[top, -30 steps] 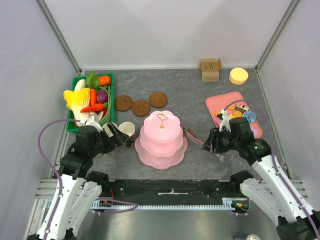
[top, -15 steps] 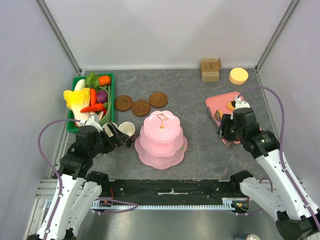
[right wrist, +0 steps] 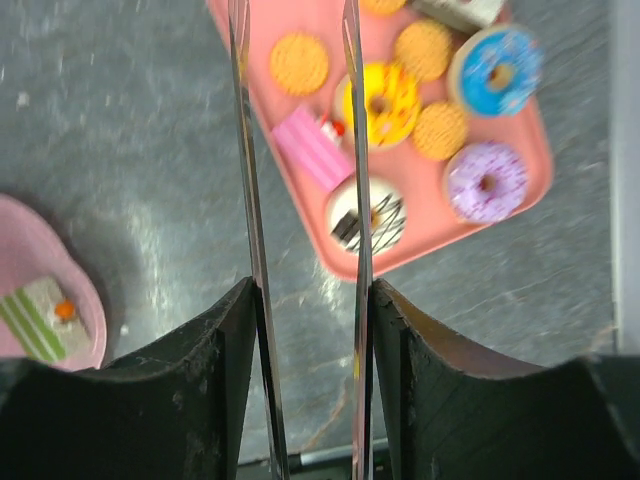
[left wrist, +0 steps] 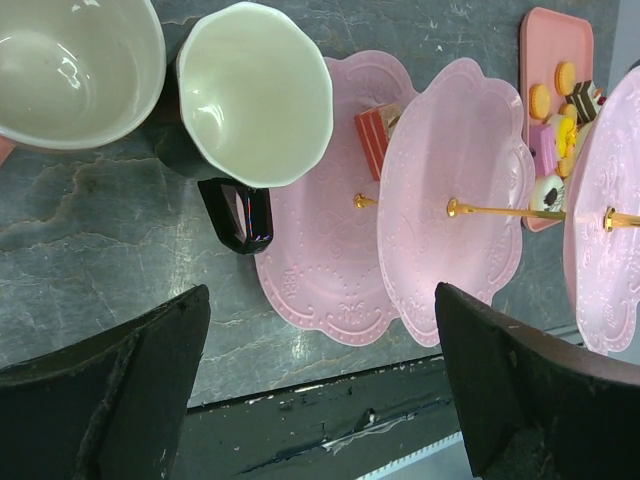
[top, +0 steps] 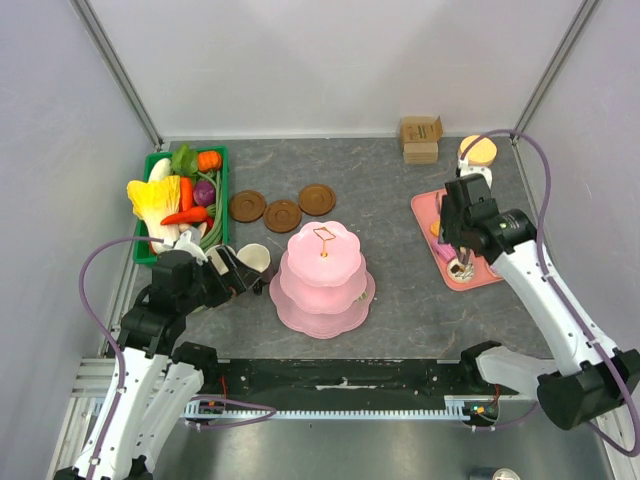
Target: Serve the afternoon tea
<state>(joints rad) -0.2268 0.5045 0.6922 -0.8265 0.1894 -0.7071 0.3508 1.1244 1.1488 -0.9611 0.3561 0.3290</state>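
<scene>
**Ana:** Pink and scalloped, with tiers on a gold rod, the tiered stand point(top: 325, 290) is standing in the middle of the grey table point(top: 400, 180). A striped cake slice point(right wrist: 40, 320) is lying at the rim of one tier.

**Ben:** And the other snacks?

**Ana:** They are lying on the pink tray point(top: 428, 207) at the right: orange biscuits point(right wrist: 300, 63), a purple donut point(right wrist: 483, 182), a yellow donut point(right wrist: 380, 100), a blue donut point(right wrist: 497, 68) and a pink cake bit point(right wrist: 312, 147). The right gripper point(top: 458, 235) is hanging over them with its jaws a narrow gap apart, gripping a pair of metal tongs. Its arm is covering part of the tray from above.

**Ben:** Mugs?

**Ana:** The dark mug point(left wrist: 255, 95) is sitting just beside the stand, with the pale mug point(left wrist: 75, 60) next to it. The left gripper point(left wrist: 320, 300) is hovering near them, spread wide and empty. Three brown saucers point(top: 282, 215) are lying in a row behind the stand, apart from the mugs.

**Ben:** Anything else?

**Ana:** A green basket point(top: 218, 160) of toy vegetables point(top: 185, 195) is sitting at the left. Cardboard boxes point(top: 420, 140) and a yellow disc point(top: 478, 150) are sitting in the far right corner.
</scene>
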